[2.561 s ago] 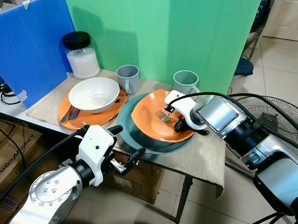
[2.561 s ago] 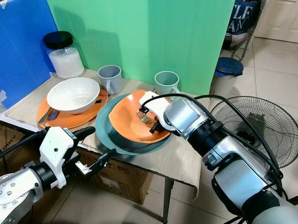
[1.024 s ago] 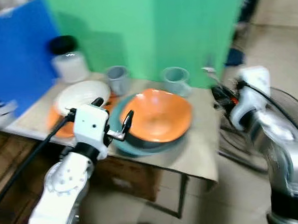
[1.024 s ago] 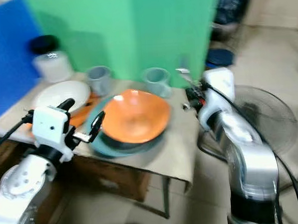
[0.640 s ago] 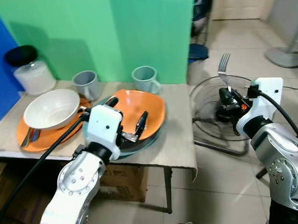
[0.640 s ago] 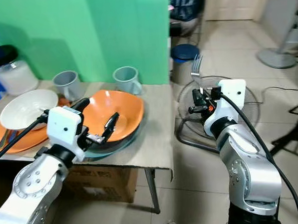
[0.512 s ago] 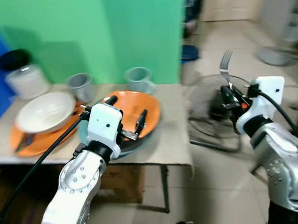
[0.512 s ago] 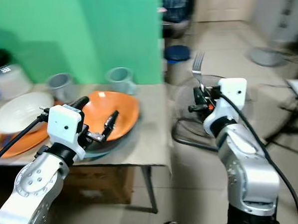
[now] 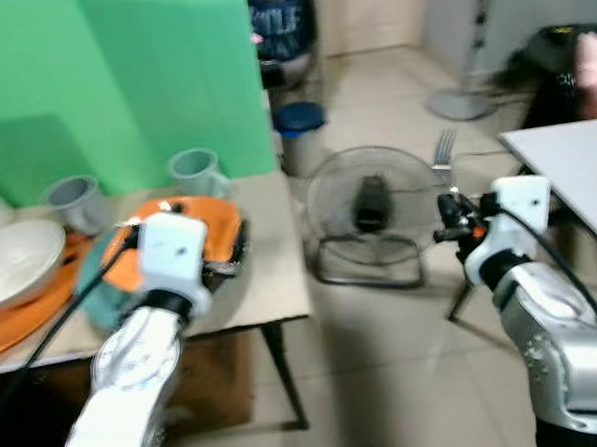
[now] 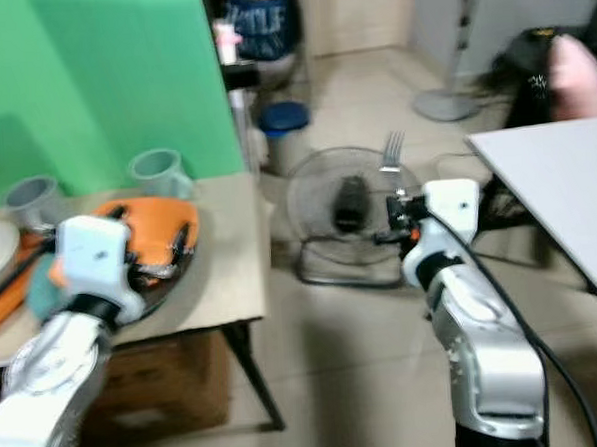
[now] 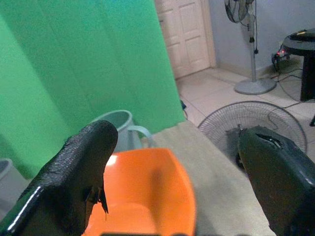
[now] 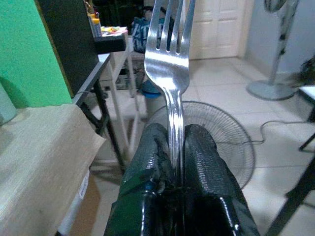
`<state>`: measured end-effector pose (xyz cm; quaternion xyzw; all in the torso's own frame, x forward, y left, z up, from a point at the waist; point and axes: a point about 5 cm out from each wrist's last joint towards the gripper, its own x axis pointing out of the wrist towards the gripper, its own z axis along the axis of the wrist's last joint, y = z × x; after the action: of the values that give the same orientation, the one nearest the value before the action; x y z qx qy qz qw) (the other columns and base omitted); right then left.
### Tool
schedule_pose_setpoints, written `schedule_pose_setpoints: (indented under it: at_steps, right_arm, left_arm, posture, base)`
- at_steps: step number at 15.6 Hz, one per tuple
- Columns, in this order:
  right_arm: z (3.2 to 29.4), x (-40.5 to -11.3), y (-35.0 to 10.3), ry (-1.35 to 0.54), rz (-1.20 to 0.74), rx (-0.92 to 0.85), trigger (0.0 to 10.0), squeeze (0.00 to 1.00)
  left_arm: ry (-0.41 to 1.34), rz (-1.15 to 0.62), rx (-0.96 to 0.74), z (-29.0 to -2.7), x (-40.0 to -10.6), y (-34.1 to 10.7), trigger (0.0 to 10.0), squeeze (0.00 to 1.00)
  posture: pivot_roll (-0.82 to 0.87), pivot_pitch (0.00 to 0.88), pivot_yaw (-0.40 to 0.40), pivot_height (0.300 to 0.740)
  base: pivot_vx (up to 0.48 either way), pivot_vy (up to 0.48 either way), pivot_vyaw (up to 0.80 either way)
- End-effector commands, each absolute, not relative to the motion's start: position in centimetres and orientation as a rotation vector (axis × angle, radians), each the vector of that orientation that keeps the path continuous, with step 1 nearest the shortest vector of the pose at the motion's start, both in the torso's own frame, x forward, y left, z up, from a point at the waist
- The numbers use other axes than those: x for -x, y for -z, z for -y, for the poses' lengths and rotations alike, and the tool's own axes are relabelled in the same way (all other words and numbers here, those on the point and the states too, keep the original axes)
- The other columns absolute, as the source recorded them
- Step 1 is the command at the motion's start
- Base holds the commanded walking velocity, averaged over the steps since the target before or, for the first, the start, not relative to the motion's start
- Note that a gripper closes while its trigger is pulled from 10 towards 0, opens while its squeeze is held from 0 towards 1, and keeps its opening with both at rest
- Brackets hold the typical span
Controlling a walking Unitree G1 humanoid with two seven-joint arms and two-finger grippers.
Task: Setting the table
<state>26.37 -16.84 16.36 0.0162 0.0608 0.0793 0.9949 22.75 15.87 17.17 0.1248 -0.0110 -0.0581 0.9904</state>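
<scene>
A silver fork (image 12: 170, 59) stands upright, tines up, with my right gripper (image 12: 174, 142) shut on its handle. In the eye views the fork (image 9: 442, 156) and right gripper (image 9: 450, 216) hang over the floor, between the cloth-covered table (image 9: 276, 275) and a white table (image 9: 571, 159). My left gripper (image 11: 174, 147) is open above the orange plate (image 11: 147, 196), which lies on a teal plate (image 9: 94, 294). The left gripper (image 9: 230, 252) hovers at that plate's near right edge.
Two grey mugs (image 9: 198, 171) (image 9: 74, 200) stand behind the plates, before a green board (image 9: 121, 83). A white bowl (image 9: 15, 260) on another orange plate is at the far left. A floor fan (image 9: 368, 215) lies between the tables. A standing fan (image 10: 449, 45) is far back.
The right gripper has lifted the fork off the orange plate and now holds it upright to the right of the table. The view has swung right, bringing the white table in.
</scene>
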Motion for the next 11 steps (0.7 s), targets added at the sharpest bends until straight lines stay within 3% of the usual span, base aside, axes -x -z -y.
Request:
schedule_pose_setpoints:
  at_steps: [1,5,11]
  right_arm:
    - [16.2,-26.4,-16.6,-0.188,-0.101,-0.019,10.0,0.0]
    - [16.0,-26.1,-15.6,-0.195,-0.167,-0.019,10.0,0.0]
    - [16.2,-26.3,-15.0,-0.152,-0.162,0.026,10.0,0.0]
  left_arm:
    - [0.085,0.034,-0.263,-16.2,-22.7,-17.3,10.0,0.0]
    - [-0.046,0.003,-0.194,-17.6,-22.1,-16.7,10.0,0.0]
    - [-0.063,-0.002,-0.218,-18.0,-21.9,-16.4,10.0,0.0]
  posture:
    - [-0.12,0.0,0.043,0.74]
    - [-0.11,0.0,0.025,0.74]
    - [-0.11,0.0,0.023,0.74]
  base:
    - [0.0,0.0,-0.8]
    - [0.0,0.0,-0.8]
    - [0.0,0.0,-0.8]
